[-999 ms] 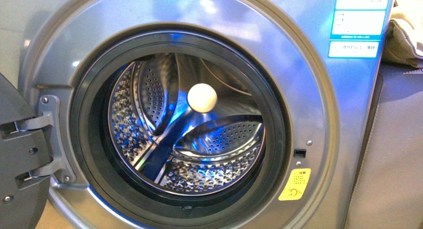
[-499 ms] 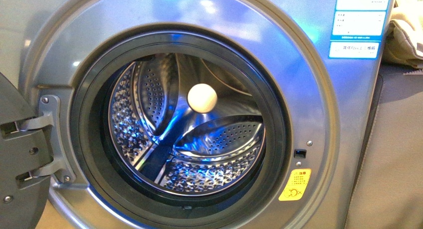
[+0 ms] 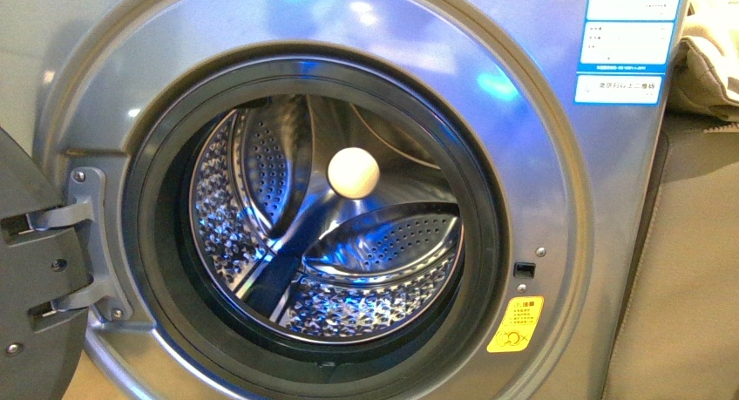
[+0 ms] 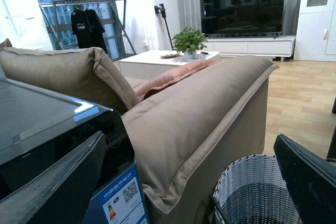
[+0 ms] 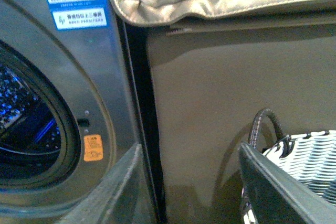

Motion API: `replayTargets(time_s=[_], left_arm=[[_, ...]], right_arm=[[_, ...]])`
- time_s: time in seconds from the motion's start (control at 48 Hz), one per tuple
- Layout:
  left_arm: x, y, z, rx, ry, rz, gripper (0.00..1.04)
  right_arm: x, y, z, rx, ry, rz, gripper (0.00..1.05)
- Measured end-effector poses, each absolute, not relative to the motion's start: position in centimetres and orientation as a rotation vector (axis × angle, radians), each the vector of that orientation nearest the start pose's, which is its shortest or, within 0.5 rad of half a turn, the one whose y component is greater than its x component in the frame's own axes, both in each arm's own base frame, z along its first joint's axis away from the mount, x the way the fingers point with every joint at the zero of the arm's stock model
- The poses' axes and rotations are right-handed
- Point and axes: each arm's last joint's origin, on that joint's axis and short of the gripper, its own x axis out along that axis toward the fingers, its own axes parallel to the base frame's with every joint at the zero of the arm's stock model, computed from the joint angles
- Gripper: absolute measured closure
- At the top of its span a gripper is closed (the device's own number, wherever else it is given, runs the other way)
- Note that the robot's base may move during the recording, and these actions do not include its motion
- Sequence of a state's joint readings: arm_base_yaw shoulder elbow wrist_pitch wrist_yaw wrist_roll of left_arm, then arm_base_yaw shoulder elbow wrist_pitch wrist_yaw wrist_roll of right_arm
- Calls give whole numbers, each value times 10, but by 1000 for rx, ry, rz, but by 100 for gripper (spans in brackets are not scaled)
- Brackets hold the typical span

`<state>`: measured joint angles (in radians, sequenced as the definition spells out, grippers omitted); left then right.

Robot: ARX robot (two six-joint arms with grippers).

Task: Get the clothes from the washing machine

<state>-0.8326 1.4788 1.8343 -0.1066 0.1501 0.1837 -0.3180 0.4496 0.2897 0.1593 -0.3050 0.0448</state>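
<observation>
Both grippers' jaws stand apart, holding nothing, beside the woven basket (image 5: 310, 156). Washing machine (image 3: 558, 200) door hangs open for reaching; its steel drum (image 3: 261, 165) shows no clothes, seemingly already collected.

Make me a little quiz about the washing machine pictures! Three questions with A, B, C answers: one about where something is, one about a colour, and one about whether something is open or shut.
1. Where is the yellow sticker on the washing machine?
A. Low down, right of the drum opening
B. On the door
C. Inside the drum

2. What colour is the ball in the drum?
A. Red
B. Cream-white
C. Green

3. How is the door?
A. Shut tight
C. Taken off
B. Swung open to the left

Answers:
1. A, the front view shows it below the latch hole at the lower right.
2. B, it looks pale cream against the shiny steel.
3. B, its hinges and dark edge show at the left, and the drum is in plain sight.
</observation>
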Motion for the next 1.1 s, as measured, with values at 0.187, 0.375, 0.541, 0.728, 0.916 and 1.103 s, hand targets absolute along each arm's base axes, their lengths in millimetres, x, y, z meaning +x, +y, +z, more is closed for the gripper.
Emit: replayTargets(time_s=[0.187, 0.375, 0.541, 0.728, 0.916, 1.103], left_arm=[[197, -223, 532, 81, -333, -951, 7], [197, -223, 532, 81, -333, -951, 7], [196, -224, 532, 68, -293, -881, 9], [177, -145, 457, -12, -49, -58, 48], [157, -93, 391, -27, -54, 8, 76], [149, -66, 323, -5, -13, -23, 102]], right_arm=[[119, -19, 214, 11, 6, -10, 85], [115, -12, 198, 3, 2, -9, 102], [111, 0, 188, 2, 1, 3, 102], [105, 0, 181, 2, 6, -3, 102], [98, 0, 177, 2, 0, -2, 102], [97, 0, 168, 2, -5, -2, 102]])
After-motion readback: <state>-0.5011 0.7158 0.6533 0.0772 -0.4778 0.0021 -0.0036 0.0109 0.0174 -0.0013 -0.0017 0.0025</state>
